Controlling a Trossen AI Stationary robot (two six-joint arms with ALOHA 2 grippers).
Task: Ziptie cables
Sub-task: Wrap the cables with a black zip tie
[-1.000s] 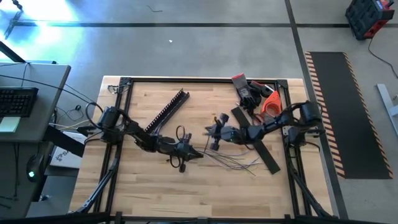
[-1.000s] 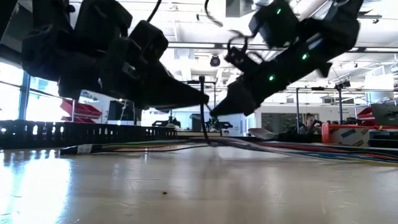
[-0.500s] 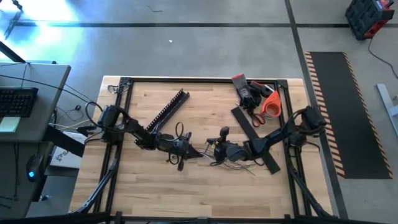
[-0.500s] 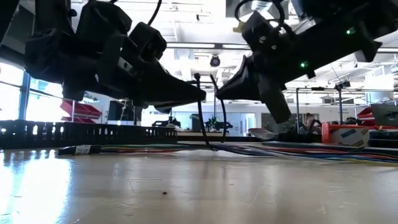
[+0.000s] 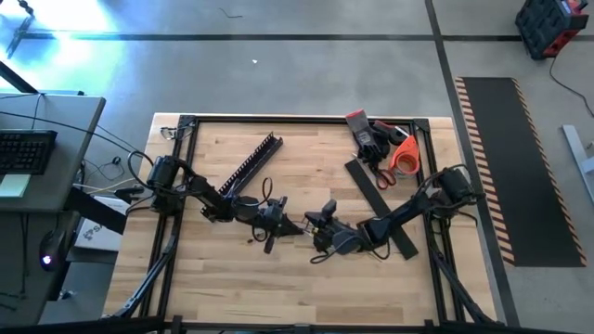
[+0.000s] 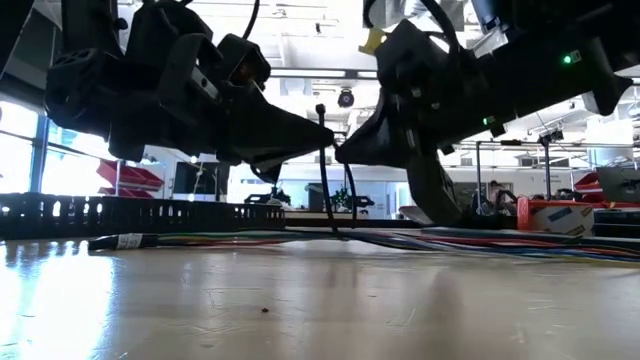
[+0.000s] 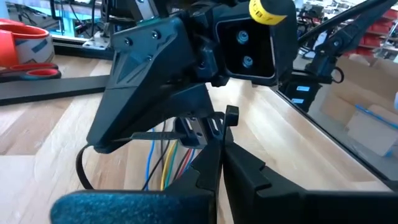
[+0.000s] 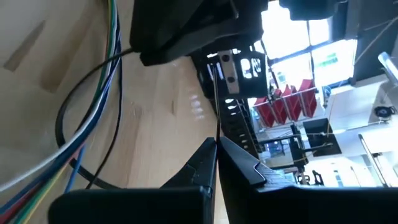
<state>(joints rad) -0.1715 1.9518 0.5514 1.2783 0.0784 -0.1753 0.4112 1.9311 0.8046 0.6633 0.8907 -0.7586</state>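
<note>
The cables (image 6: 220,238), a thin bundle of white and coloured wires, lie flat on the wooden table; the coloured strands also show in the left wrist view (image 7: 163,163) and the right wrist view (image 8: 93,118). A black zip tie (image 6: 324,170) loops around them and stands up from the bundle. My left gripper (image 5: 290,224) and my right gripper (image 5: 311,225) meet tip to tip at mid-table, just above the bundle. Both are shut on the zip tie. In the high view my right arm covers most of the cables. My left gripper pinches the zip tie's strap (image 7: 205,132) between its two fingertips, coming level from the table's left. The strap's loop (image 7: 81,168) hangs below and goes around the wires on the table. My right gripper pinches the thin upright strap of the zip tie (image 8: 216,127) between its fingertips, coming slanting down from the table's right. The strap runs from the fingertips toward my left gripper; the loop (image 8: 65,121) curves round the wires.
A long black comb-toothed duct (image 5: 251,165) lies aslant at the far left. A flat black strip (image 5: 367,186) lies at the right, partly under my right arm. Orange-handled scissors (image 5: 401,156) and a red-black tool (image 5: 364,132) lie at the far right corner. Bare wood shows along the near edge.
My right gripper has swung toward the table's near edge and toward my left gripper, so that its arm now covers the cables' fanned ends. My left gripper has risen slightly. The zip tie loop has stayed around the bundle, which has stayed on the table.
</note>
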